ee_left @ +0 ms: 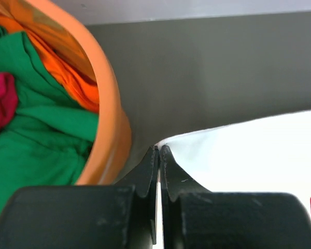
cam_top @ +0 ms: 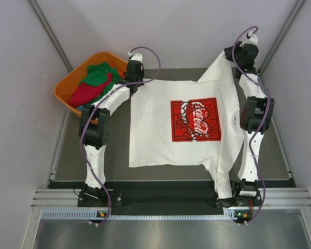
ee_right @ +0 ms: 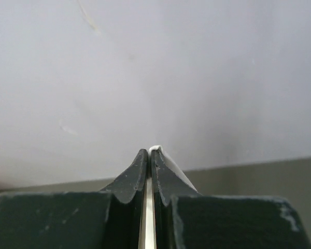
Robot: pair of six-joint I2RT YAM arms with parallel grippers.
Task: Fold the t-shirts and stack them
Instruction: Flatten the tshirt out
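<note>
Slippage risk: left gripper (ee_left: 159, 150) and right gripper (ee_right: 149, 151) clamp only thin white t-shirt (cam_top: 181, 124) edges at frame top; uneven pulling could free 1.

Overhead camera looks down; 2 wrist cameras look forward, close, sharing the white t-shirt (cam_top: 150, 129).

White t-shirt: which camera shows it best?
Top external: the whole white t-shirt is spread over the table, red print up. Left wrist shows only one corner pinched in the left gripper; right wrist just a sliver in the right gripper.
</note>
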